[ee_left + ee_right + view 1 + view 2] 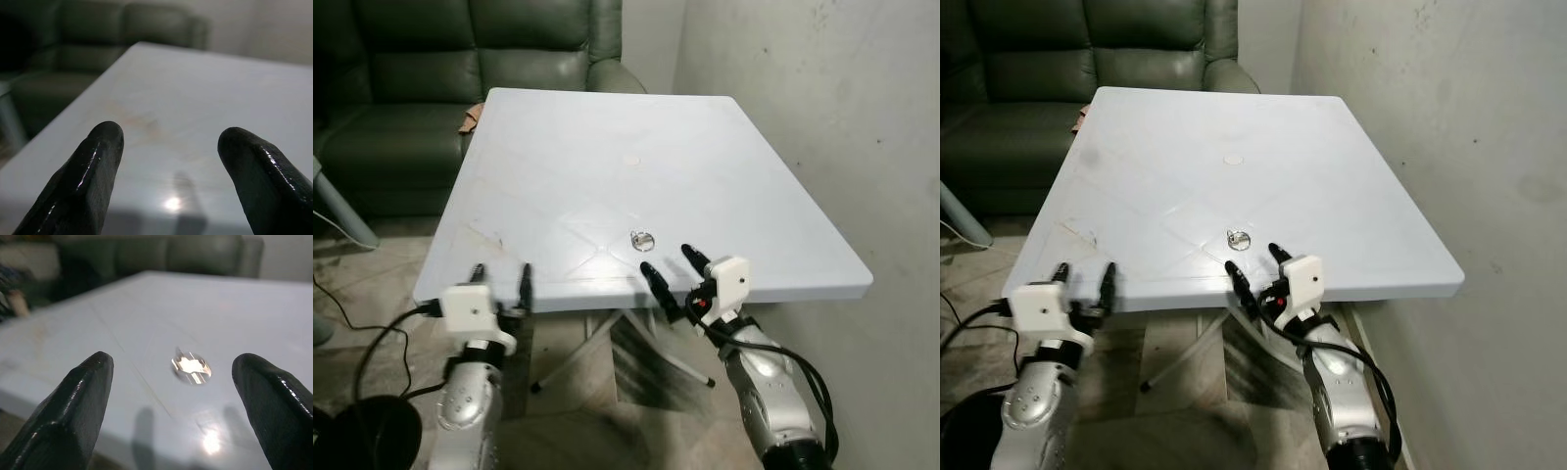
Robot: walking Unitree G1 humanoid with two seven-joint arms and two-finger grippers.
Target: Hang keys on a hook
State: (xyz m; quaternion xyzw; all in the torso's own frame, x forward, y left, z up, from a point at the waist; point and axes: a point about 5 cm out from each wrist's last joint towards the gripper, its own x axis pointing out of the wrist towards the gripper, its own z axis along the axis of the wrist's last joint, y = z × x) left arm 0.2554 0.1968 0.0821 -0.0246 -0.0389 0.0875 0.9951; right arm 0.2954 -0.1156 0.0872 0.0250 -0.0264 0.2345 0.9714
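head eyes: high, facing down over the white table (607, 176), sofa (460, 59) beyond.
wrist views: low at table's near edge, facing across it.
shared: tabletop and sofa.

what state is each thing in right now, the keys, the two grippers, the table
small silver key ring: lying flat on the table, not held
right gripper: open, just short of the key ring
left gripper: open, at the table's near edge
white plastic folding table: standing upright
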